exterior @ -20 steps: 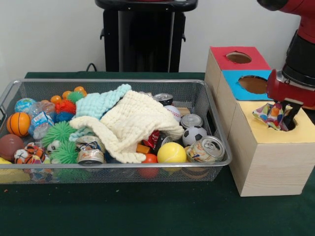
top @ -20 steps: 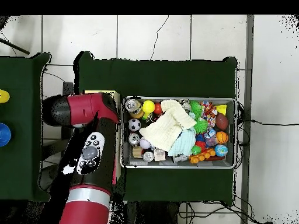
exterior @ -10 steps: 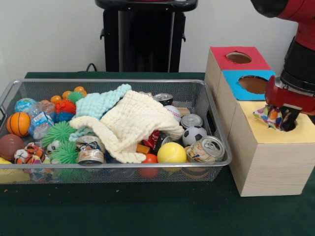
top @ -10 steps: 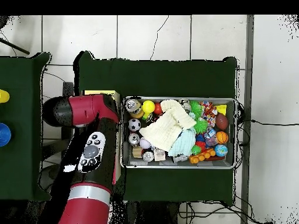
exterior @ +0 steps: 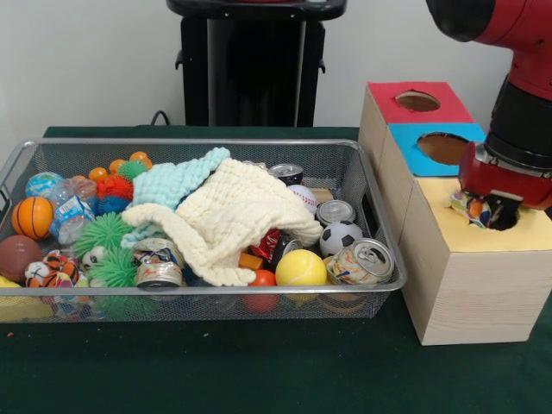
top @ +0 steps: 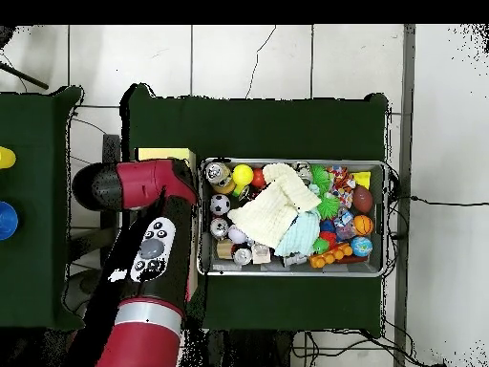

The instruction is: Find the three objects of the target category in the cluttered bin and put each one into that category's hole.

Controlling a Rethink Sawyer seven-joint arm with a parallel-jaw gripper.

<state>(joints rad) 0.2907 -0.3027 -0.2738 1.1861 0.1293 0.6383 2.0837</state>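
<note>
My gripper [exterior: 496, 211] is low over the round hole [exterior: 511, 221] in the yellow-topped box [exterior: 448, 233], shut on a multicoloured patterned cloth [exterior: 470, 207]. Only a small bunch of that cloth shows at the hole's left rim, tucked under the red wrist. In the wire bin [exterior: 190, 142] a cream cloth [exterior: 233, 211] lies over a pale teal cloth [exterior: 177, 181], among balls and cans. In the overhead view the red arm [top: 143, 239] covers the gripper, and just a strip of the yellow box [top: 164, 153] shows beside the bin [top: 291, 272].
Behind the yellow box stand a blue-topped box [exterior: 414, 142] and a red-topped box [exterior: 388, 95], each with a round hole. Cans [exterior: 362, 260], a yellow ball [exterior: 300, 269], a football [exterior: 341, 237] and spiky green balls [exterior: 103, 233] crowd the bin.
The gripper has sunk lower onto the yellow box's hole and shifted slightly left. The patterned cloth has gone down with it, and far less of it shows.
</note>
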